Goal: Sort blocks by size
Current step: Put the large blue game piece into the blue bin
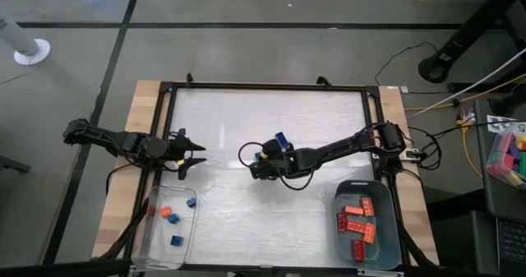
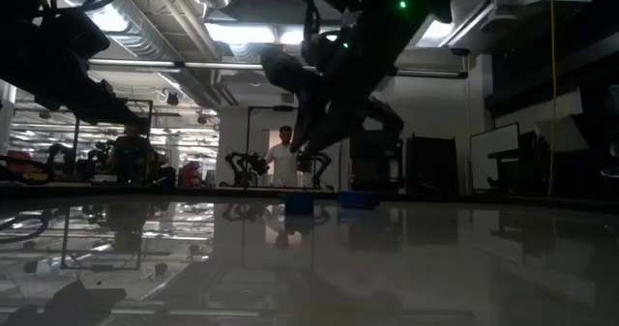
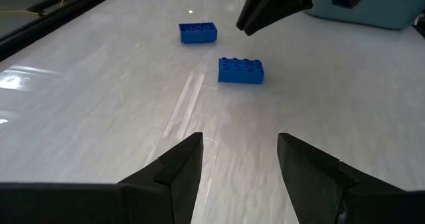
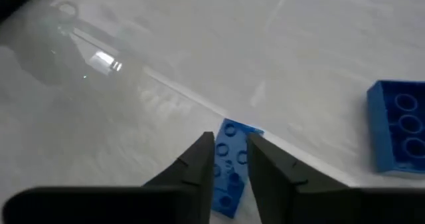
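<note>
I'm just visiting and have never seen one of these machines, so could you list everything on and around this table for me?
Long blue bricks: two, blue, loose mid-table.
Clear tray: one, near left corner, holding small bricks: three blue, two orange-red.
Grey bin: one, near right corner, holding long red and orange bricks; exact count unclear.
Person: one, white top, in the room behind.
Left tool: one, dark, open, at the table's left edge.
Right tool: one, dark, over mid-table, fingers in the air above a blue brick.

No readable text (anywhere) here.

2 trays (image 1: 164, 228), 2 arms (image 1: 337, 150).
</note>
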